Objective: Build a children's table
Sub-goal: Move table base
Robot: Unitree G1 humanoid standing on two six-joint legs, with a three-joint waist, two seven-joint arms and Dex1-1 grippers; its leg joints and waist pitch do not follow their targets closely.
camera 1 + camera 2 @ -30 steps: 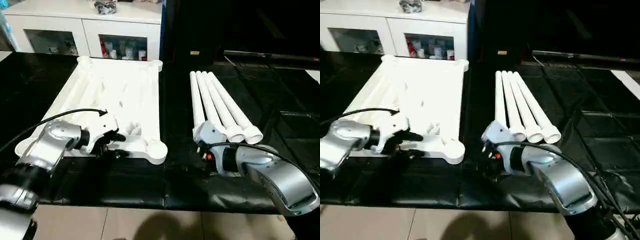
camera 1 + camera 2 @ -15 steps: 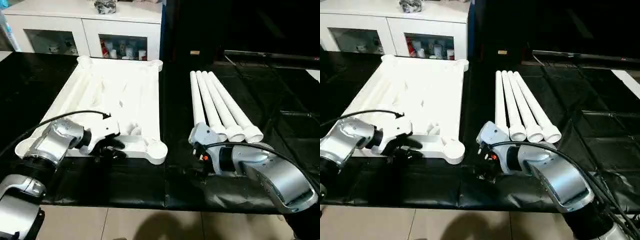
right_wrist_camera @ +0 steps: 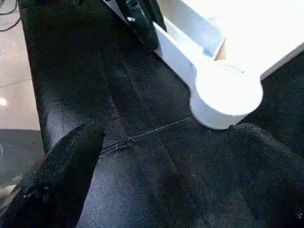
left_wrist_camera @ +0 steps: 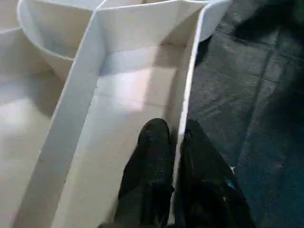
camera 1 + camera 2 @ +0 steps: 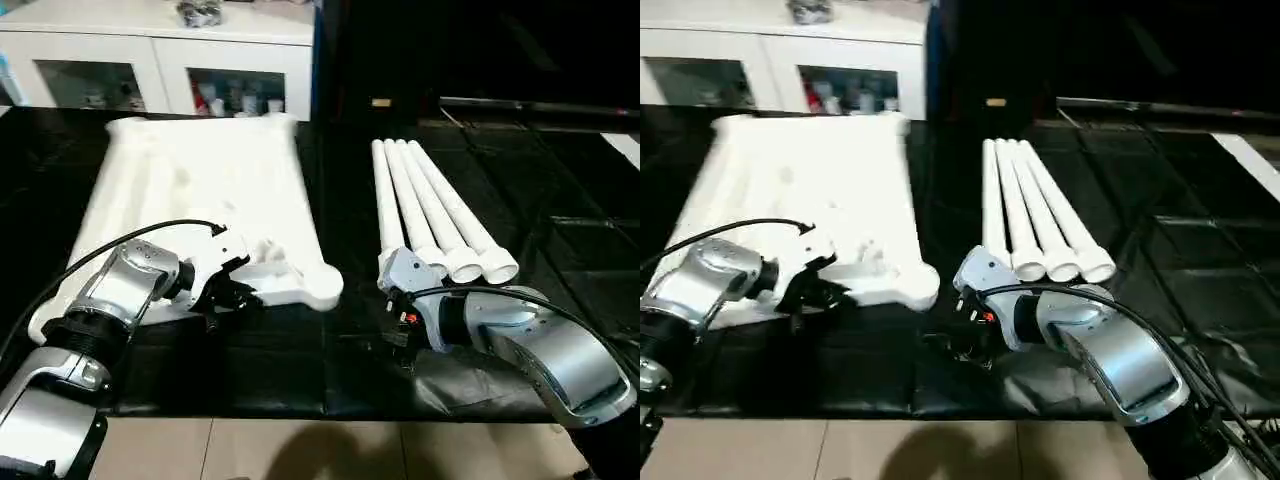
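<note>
- While my left pincer (image 4: 173, 142) pinches the thin near rim wall of the tabletop (image 5: 200, 190), one finger inside the rim and one outside, the tabletop lies ribbed side up on the left half of the black worktop (image 5: 330, 360), with its near right corner socket (image 5: 322, 287) just beside my grip.
- Since that wall is narrow and smooth, I judge the hold shallow; a pull or lift could let the plastic slide out from between the fingers (image 4: 152, 147).
- Should I drag it sideways, the tabletop would likely pivot about the grip, because I hold it near one corner and the far end is free. The socket corner could swing toward my right arm.
- My right pincer (image 3: 161, 156) hangs spread wide over bare worktop, close to that corner socket (image 3: 226, 97) and holding nothing.
- Four legs (image 5: 430, 205) lie side by side right of the tabletop, flared ends toward me, and my right wrist (image 5: 405, 270) sits just at the near end of the leftmost one. I cannot tell whether it touches. A careless sweep there could roll the tubes apart.
- Cables over both forearms could snag on the tabletop's rim if I twist.
- Wrinkles in the worktop cover may catch the rim when it slides.
</note>
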